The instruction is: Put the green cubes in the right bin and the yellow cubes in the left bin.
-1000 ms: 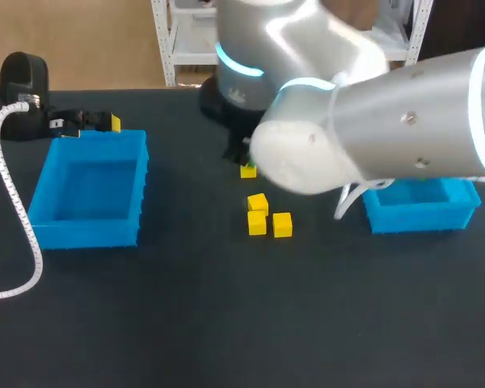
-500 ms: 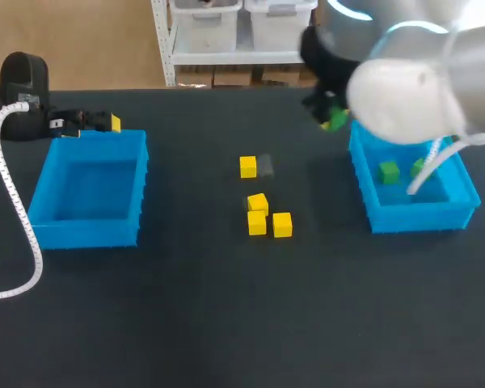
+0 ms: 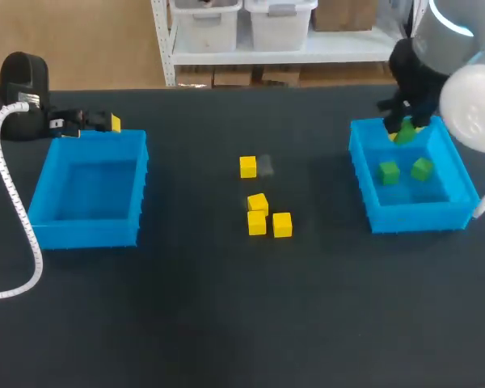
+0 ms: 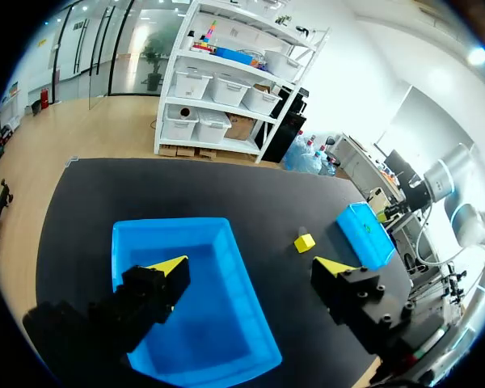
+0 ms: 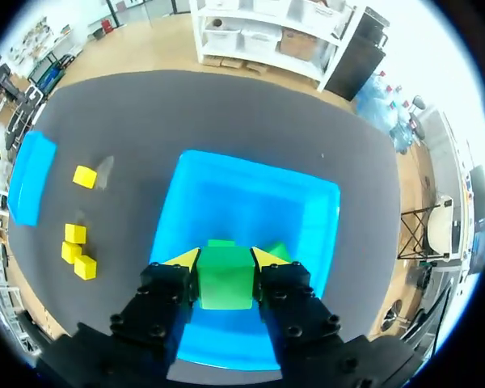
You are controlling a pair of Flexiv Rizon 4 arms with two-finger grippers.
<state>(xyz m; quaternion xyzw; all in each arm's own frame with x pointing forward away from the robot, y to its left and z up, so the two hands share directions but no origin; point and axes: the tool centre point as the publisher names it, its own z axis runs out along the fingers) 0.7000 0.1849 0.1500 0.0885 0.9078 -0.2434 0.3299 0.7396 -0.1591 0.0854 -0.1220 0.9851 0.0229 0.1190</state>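
swinging across from the middle, the right end effector [image 5: 225,259] is pinching a green cube [image 5: 225,284] over the right bin [image 5: 250,174]; next move, likely: spreading to drop it

Counting four yellow cubes [image 3: 248,167] on the table, splitting as one alone plus three clustered. Counting three green cubes [image 3: 389,172], tallying two inside the right bin [image 3: 412,217] plus one clamped in the right gripper [image 5: 225,271]. Counting two blue bins, adding the left bin [image 3: 87,233].
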